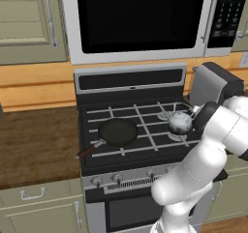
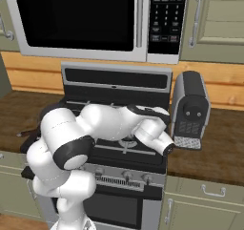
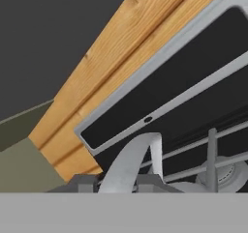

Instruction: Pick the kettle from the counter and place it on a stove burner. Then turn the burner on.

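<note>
The small shiny silver kettle (image 1: 180, 122) sits on the black grates at the stove's right front, over a silvery stove burner (image 1: 174, 137). My gripper (image 1: 193, 114) reaches in from the kettle's right side, its fingers mostly hidden behind the kettle and the dark wrist. In the hand view the kettle's arched handle (image 3: 131, 160) rises right in front of the camera, and the gripper looks shut on it. Beyond the handle lies a silvery burner cap (image 3: 226, 175) under a grate bar. In the right base view my white arm covers the kettle.
A black frying pan (image 1: 117, 132) rests on the left front grates, its handle pointing front-left. A grey coffee machine (image 1: 213, 84) (image 2: 190, 109) stands on the counter (image 2: 214, 152) right of the stove. Knobs (image 1: 116, 178) line the stove front. A microwave (image 1: 140, 19) hangs above.
</note>
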